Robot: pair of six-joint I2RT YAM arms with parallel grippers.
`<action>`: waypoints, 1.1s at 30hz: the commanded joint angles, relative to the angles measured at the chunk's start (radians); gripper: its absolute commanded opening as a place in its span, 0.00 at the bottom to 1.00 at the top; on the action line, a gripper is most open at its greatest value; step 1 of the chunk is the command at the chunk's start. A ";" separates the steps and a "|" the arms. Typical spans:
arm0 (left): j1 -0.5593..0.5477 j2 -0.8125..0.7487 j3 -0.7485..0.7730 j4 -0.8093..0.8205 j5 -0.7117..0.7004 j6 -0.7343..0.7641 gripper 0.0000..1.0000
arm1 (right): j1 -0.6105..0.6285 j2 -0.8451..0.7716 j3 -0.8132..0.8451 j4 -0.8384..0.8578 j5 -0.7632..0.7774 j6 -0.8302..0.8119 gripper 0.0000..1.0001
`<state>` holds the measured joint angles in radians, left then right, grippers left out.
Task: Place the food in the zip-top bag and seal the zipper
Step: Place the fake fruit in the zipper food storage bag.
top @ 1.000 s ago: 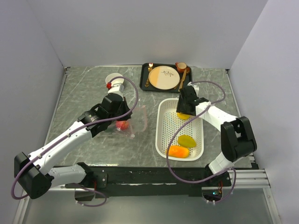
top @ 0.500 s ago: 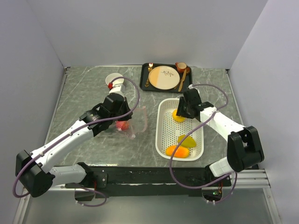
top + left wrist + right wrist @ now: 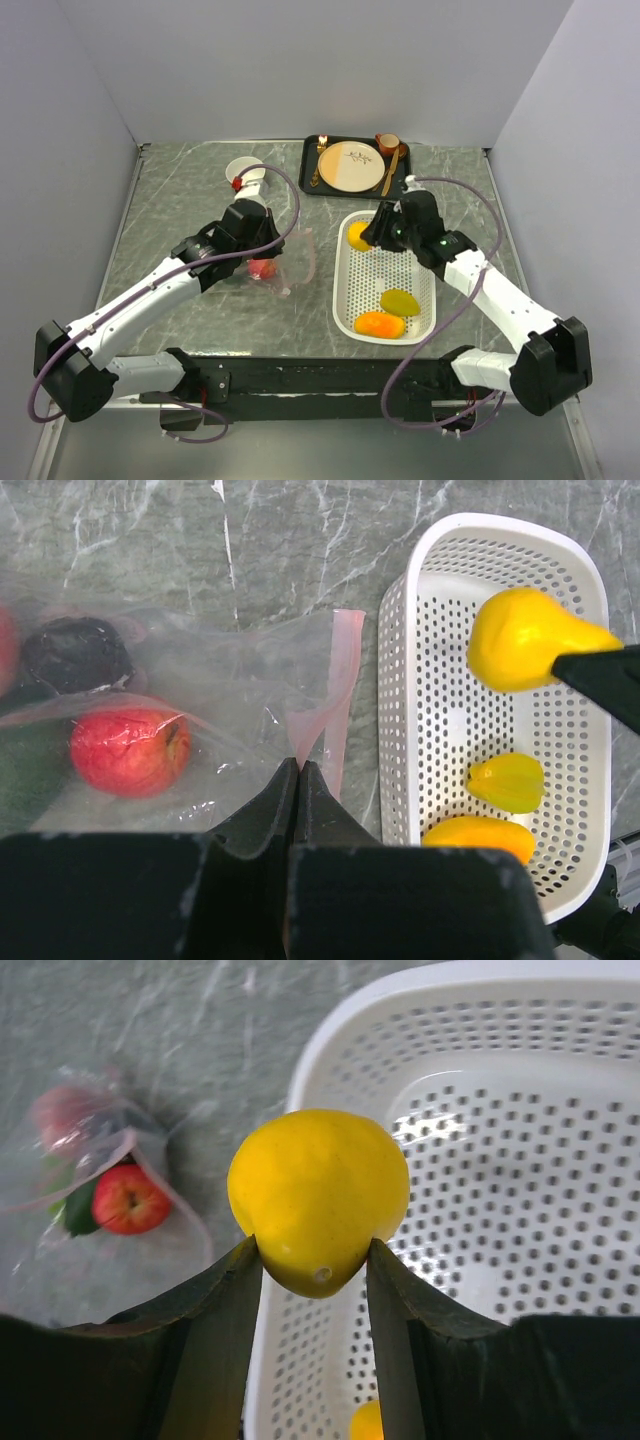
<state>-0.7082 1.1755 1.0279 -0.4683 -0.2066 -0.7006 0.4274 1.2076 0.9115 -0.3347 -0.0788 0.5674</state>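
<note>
The left claw (image 3: 298, 768) is shut tight, and the edge of the zip-top bag (image 3: 210, 670) is pinched in it, just beside the pink zipper (image 3: 342, 670). The bag is laid on the grey surface (image 3: 170, 200), to the left of the white basket (image 3: 397, 680). A red fruit (image 3: 128, 750) and a dark fruit (image 3: 75, 655) are seen inside the bag. A yellow fruit (image 3: 318, 1185) is held in the right claw (image 3: 312, 1250), up over the basket's edge nearest the bag. A yellow-green piece (image 3: 508, 782) and an orange piece (image 3: 480, 836) are seen lying in the basket.
</note>
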 commanded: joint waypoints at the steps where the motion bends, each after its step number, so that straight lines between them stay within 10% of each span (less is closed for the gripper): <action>1: -0.004 -0.004 0.011 0.057 0.012 -0.004 0.01 | 0.091 -0.022 0.046 0.046 -0.036 0.032 0.00; 33: -0.004 -0.020 0.069 0.040 0.029 -0.014 0.01 | 0.327 0.274 0.240 0.194 -0.174 0.106 0.05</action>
<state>-0.7082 1.1995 1.0298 -0.4454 -0.1989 -0.7013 0.7414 1.4498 1.0809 -0.2096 -0.2165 0.6689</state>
